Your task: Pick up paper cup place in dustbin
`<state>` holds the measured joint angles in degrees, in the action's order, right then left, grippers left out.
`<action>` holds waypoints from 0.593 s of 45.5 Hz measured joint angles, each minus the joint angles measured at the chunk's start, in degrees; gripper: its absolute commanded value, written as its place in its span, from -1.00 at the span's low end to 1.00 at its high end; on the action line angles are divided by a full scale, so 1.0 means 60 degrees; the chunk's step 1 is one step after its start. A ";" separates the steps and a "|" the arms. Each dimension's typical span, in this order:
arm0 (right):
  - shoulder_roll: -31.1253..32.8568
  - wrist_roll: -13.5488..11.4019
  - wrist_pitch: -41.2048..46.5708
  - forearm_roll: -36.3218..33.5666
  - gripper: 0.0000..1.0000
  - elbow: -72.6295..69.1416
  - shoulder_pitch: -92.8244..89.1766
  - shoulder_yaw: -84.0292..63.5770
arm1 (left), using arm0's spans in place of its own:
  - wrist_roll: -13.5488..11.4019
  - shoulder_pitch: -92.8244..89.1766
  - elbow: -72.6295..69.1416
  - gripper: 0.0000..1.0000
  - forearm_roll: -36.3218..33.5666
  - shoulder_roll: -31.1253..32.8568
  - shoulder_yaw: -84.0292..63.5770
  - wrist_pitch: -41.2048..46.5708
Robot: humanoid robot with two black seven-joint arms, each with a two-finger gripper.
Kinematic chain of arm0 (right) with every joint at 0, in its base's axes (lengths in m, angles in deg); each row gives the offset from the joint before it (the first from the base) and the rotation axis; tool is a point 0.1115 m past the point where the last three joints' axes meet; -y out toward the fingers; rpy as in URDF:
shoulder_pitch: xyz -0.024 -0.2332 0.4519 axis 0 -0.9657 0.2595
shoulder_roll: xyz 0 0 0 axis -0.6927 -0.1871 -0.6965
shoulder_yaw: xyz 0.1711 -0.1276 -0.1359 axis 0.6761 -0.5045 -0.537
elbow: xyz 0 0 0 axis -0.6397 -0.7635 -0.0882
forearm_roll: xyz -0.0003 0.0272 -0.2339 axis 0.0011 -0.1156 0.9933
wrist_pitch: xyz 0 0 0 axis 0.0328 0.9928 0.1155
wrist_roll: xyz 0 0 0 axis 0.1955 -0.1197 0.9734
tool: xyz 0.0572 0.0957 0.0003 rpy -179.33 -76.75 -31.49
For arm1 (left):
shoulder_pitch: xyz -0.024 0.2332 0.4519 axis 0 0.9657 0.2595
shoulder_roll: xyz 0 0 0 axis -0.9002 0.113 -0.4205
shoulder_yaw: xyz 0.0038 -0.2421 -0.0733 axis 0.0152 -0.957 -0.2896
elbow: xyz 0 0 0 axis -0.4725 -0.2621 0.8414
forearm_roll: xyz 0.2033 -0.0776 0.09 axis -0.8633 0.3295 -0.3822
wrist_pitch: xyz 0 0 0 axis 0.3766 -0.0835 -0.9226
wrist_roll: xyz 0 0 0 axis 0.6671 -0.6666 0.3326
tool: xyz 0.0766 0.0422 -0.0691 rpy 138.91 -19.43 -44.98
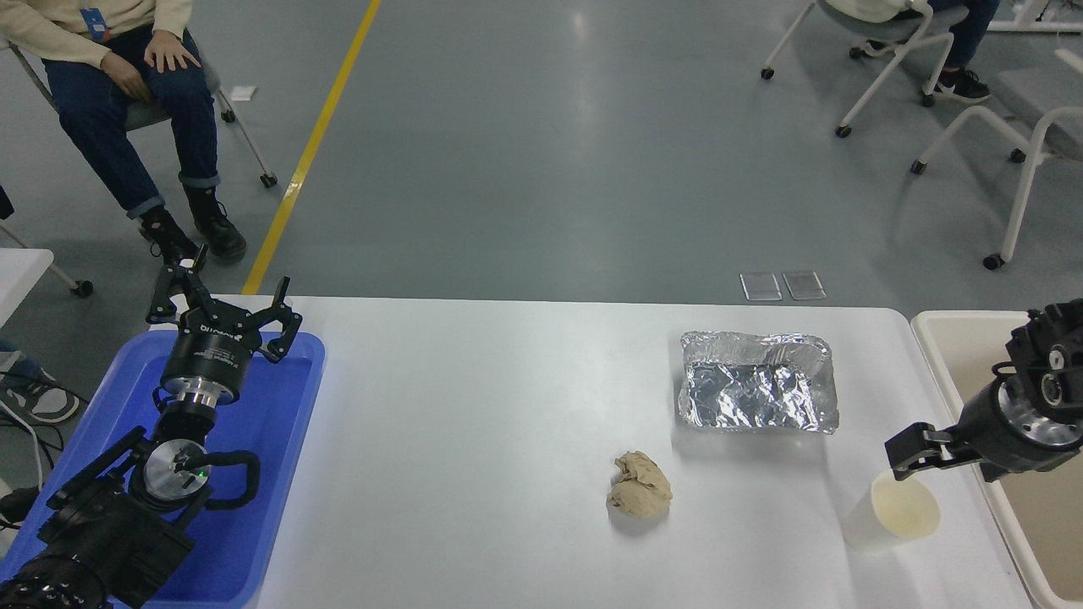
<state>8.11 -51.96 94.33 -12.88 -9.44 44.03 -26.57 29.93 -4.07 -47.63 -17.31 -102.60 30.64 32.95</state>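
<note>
Matt paper cup (pixel 898 512), crinkled shiny foil tray (pixel 758 382), glossy blue plastic tray (pixel 279 423)

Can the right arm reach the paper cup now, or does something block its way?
Probably yes. The right tool hangs just above the paper cup, at its far rim. The foil tray and paper ball lie apart from it, off to the left.

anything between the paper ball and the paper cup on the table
No. In the head view the stretch of white table between the crumpled paper ball and the paper cup is bare; the foil tray sits farther back.
</note>
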 measured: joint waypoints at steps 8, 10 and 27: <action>-0.0006 -0.0003 -0.0070 -0.0022 0.87 0.0210 -0.0486 0.0081 | 0.0000 0.0000 -0.0001 1.00 0.0003 0.0002 0.0000 0.0000; -0.0008 -0.0001 -0.0084 -0.0026 0.80 0.0247 -0.0585 0.0126 | 0.0000 0.0000 -0.0001 1.00 -0.0001 0.0002 0.0000 0.0000; 0.0034 -0.0014 -0.0131 -0.0132 -0.91 0.0485 -0.1164 0.0536 | 0.0000 0.0000 0.0000 1.00 -0.0002 0.0002 0.0001 0.0000</action>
<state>8.31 -52.04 93.55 -13.67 -6.53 37.05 -23.35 29.92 -4.07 -47.63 -17.32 -102.59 30.64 32.95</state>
